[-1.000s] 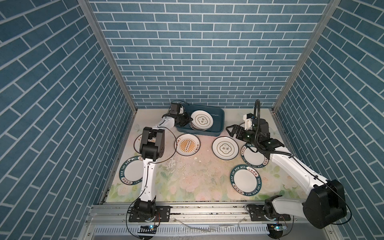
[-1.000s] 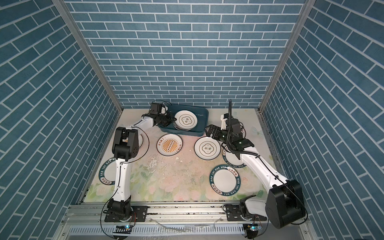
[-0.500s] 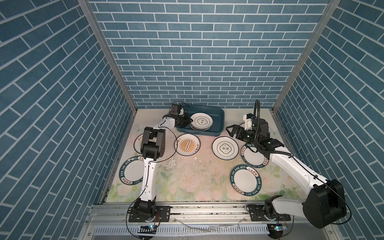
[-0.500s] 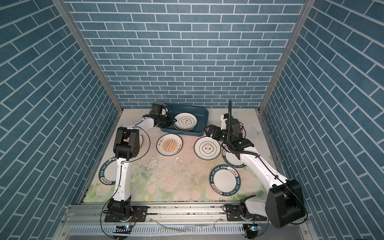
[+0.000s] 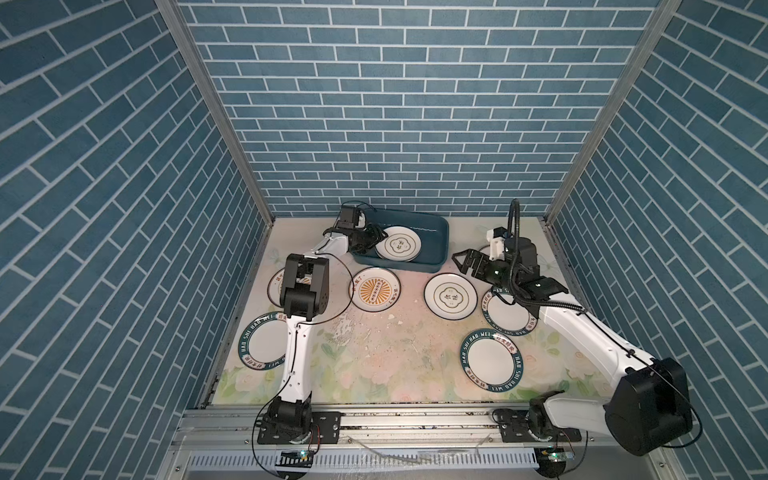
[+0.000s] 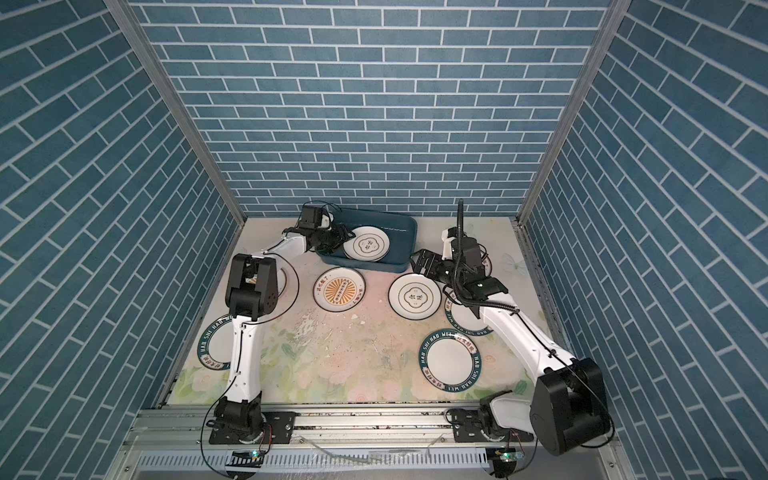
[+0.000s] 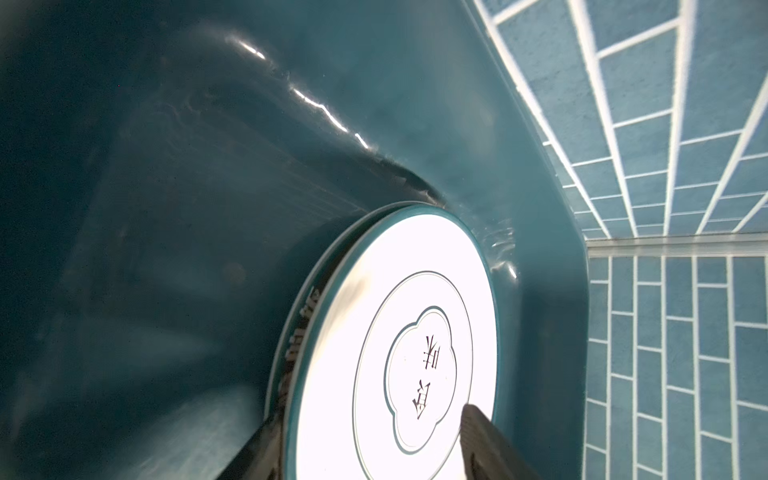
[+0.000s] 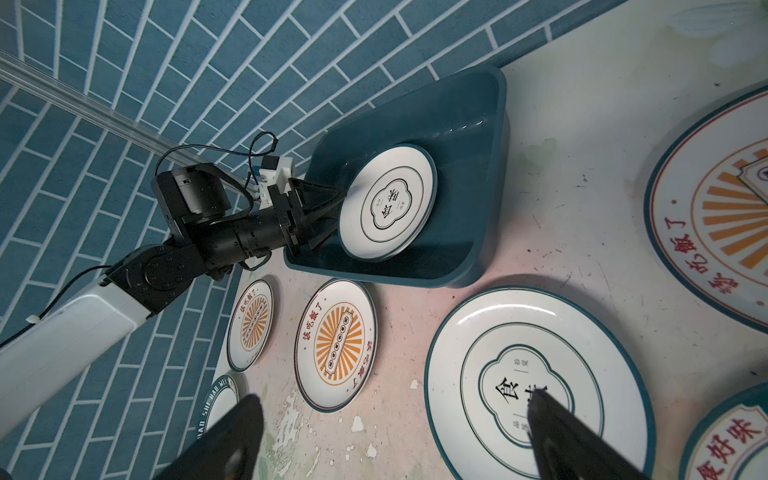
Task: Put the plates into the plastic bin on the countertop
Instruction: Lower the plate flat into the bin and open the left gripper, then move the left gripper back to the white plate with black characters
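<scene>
The dark teal plastic bin (image 5: 434,226) stands at the back of the flowered countertop (image 5: 395,353). A quatrefoil plate (image 5: 398,244) lies in it on top of another plate (image 7: 297,332). My left gripper (image 5: 376,237) is open inside the bin, its fingers (image 7: 482,432) spread on either side of that plate's rim. My right gripper (image 5: 459,262) is open and holds nothing; it hovers just right of the bin, above a second quatrefoil plate (image 5: 451,296). A sunburst plate (image 5: 376,289) and green-lettered plates (image 5: 491,360) lie flat on the countertop.
More plates lie at the left edge (image 5: 262,347), half under my left arm (image 5: 275,282), and under my right arm (image 5: 510,313). Another sunburst plate (image 8: 715,216) shows in the right wrist view. Blue brick walls close in three sides. The countertop's middle is scuffed.
My left gripper's jaws have spread apart from shut on the plate's rim, and the plate has settled lower in the bin. The right arm has not moved.
</scene>
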Robot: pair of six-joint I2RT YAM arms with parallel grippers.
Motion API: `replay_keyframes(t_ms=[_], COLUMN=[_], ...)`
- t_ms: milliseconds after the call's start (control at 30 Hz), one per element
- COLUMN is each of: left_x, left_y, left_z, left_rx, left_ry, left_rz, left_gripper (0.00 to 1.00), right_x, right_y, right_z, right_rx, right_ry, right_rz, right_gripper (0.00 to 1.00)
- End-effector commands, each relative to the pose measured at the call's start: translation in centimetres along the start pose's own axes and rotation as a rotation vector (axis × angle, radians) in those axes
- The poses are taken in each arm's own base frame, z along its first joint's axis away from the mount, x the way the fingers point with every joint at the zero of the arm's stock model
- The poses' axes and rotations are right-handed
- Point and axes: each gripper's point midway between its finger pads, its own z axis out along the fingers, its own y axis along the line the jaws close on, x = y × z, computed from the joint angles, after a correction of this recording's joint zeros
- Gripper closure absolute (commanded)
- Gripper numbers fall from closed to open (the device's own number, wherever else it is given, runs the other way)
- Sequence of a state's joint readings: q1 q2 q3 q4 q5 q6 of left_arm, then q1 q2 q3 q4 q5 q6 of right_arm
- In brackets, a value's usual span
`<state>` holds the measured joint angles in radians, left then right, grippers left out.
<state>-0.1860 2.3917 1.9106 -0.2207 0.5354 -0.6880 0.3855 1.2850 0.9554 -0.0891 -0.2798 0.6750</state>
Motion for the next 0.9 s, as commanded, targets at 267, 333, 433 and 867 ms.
replay_keyframes(t_ms=[267,333,433,867], left_x=[-2.8,-2.6,-1.9,6.8], left_y=[-6.6,-7.4,-8.7,-8.7], left_z=[-9.1,-10.6,-13.0,-20.7], left_rx=[0.085,0.092,0.109,0.125], left_ry=[-0.184,-0.201,-0.221,-0.171], left_rz=[0.186,0.205,0.233,0.234], left_gripper=[0.13,0.12,0.1,0.02], right_x=[-1.3,-1.2,-1.0,1.4], right_y=[1.5,1.5,1.5,0.6], right_z=[-1.8,-2.3,-3.3,-8.8], right_rx=[-0.034,-0.031,-0.027,0.021], right_ry=[-0.045,-0.05,-0.059,-0.081], right_rz=[-0.018,-0.018,-0.021,-0.019], right_gripper=[0.01,0.01,0.01,0.02])
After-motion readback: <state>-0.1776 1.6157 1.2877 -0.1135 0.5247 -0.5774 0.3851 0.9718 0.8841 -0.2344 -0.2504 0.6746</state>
